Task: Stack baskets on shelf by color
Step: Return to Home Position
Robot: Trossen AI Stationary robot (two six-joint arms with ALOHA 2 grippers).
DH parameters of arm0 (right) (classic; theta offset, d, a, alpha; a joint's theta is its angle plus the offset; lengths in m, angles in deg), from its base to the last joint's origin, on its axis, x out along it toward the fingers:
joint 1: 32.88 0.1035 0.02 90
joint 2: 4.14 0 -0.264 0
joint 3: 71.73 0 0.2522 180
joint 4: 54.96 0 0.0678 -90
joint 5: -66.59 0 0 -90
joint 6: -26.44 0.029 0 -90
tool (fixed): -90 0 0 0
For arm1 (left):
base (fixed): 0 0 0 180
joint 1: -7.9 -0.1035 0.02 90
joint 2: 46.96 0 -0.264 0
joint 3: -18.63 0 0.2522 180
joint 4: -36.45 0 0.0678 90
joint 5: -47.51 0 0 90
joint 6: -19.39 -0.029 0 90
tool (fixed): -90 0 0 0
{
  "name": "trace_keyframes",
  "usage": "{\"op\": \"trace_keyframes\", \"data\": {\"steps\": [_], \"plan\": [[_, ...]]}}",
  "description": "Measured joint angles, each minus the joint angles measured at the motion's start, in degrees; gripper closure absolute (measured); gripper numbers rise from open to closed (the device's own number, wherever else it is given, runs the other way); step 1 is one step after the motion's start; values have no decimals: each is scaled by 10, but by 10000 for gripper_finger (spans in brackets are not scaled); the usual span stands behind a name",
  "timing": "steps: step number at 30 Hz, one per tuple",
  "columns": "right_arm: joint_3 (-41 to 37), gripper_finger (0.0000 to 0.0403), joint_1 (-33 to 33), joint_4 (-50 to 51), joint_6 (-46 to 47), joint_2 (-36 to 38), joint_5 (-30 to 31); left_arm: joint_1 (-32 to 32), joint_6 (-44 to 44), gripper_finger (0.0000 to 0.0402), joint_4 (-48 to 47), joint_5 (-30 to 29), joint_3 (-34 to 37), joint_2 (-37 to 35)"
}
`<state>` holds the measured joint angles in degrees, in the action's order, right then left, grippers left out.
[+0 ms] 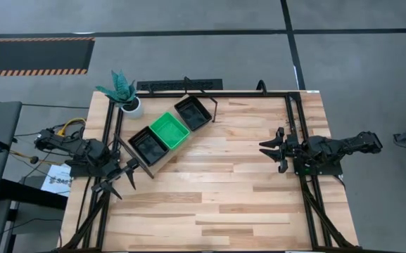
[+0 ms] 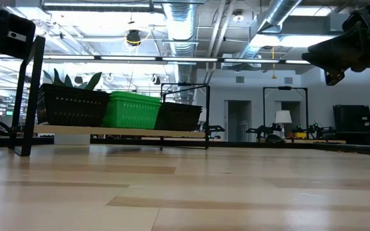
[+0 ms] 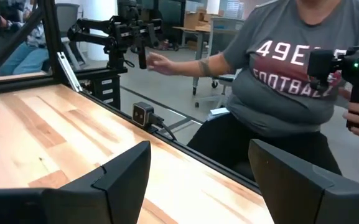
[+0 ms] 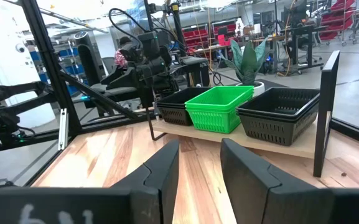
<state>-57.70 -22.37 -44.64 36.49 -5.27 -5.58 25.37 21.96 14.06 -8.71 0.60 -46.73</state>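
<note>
The green basket [image 1: 169,131] sat mid-shelf [image 2: 127,133] between black baskets [image 1: 146,145] at the near end and nested black baskets [image 1: 193,112] at the far end, the board lying slantwise near a potted plant [image 1: 122,91] at the table's [image 1: 245,197] far-left corner. The left gripper [image 1: 120,179] hung just beside the shelf's near end, its fingers spread wide and empty, a person [image 3: 279,81] in a grey shirt beyond it. The right gripper [image 1: 267,149], also parted and empty, hovered well apart on the table's right side.
</note>
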Motion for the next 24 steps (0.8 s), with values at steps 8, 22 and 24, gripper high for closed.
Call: {"op": "trace_keyframes", "data": {"steps": [8, 22, 24], "plan": [[0, 264, 0, 0, 0, 0, 0, 0, 5, 141, 0, 0, 0, 0], [0, 262, 0, 0, 0, 0, 0, 0, 7, 141, 0, 0, 0, 0], [0, 263, 0, 0, 0, 0, 0, 0, 8, 141, 0, 0, 0, 0]]}}
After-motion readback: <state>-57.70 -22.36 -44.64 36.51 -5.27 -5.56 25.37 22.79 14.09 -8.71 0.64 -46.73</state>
